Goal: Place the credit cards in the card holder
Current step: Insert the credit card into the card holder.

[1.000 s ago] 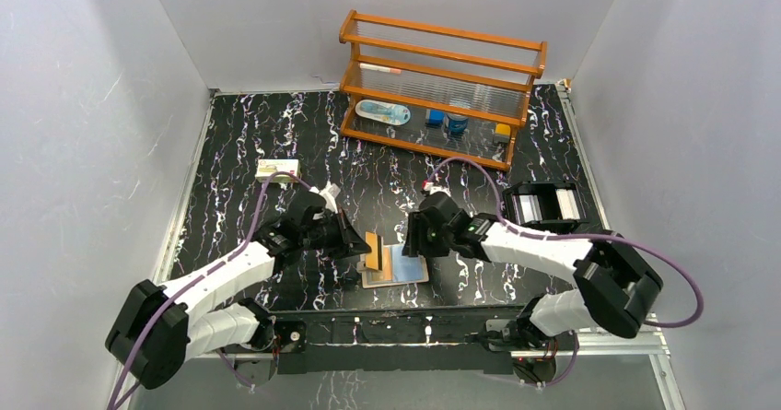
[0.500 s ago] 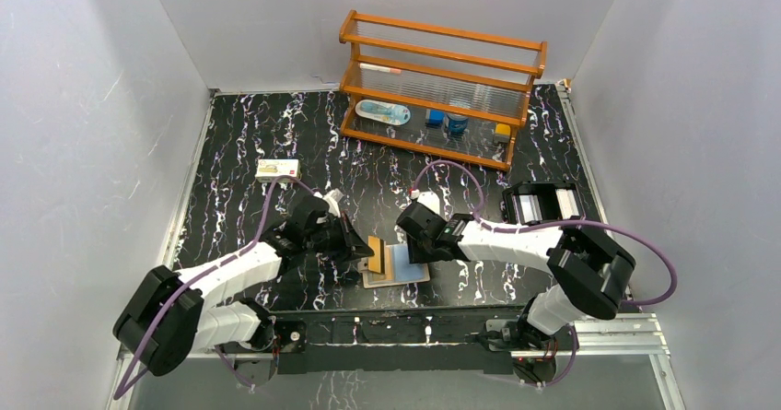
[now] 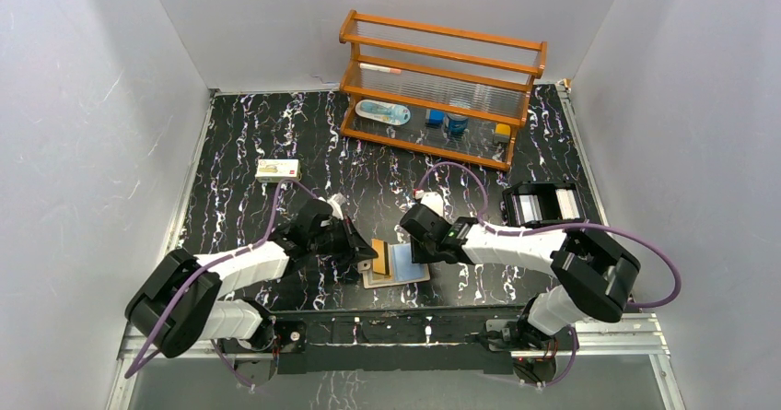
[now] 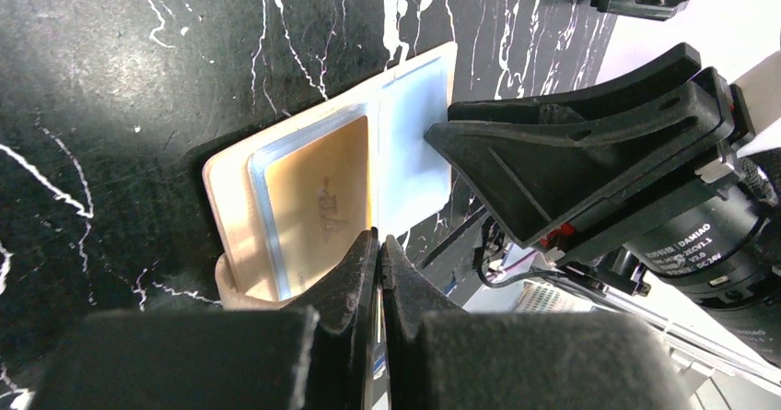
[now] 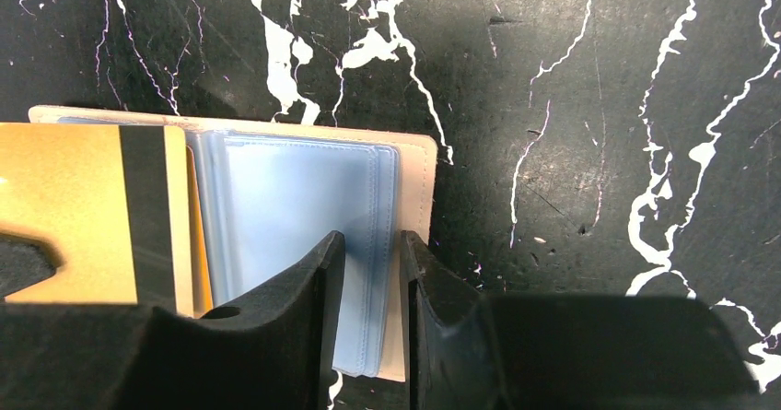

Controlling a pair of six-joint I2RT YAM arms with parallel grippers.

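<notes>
Yellow card [image 5: 78, 198] in left fingers [image 4: 355, 281]; right fingers [image 5: 299, 299] ajar.

The tabletop [image 3: 239, 143] is black with white marble veins, the card holder [image 5: 419, 166] tan with pale blue sleeves, the card [image 5: 64, 207] yellow-gold with a black stripe, the rack [image 3: 442, 60] at the far edge orange-brown, the arms [image 3: 516, 242] white.

A robot lab cell: plain white walls [image 3: 92, 106] enclose a marbled black table [image 3: 239, 134] carrying 2 arms [image 3: 241, 264].
</notes>
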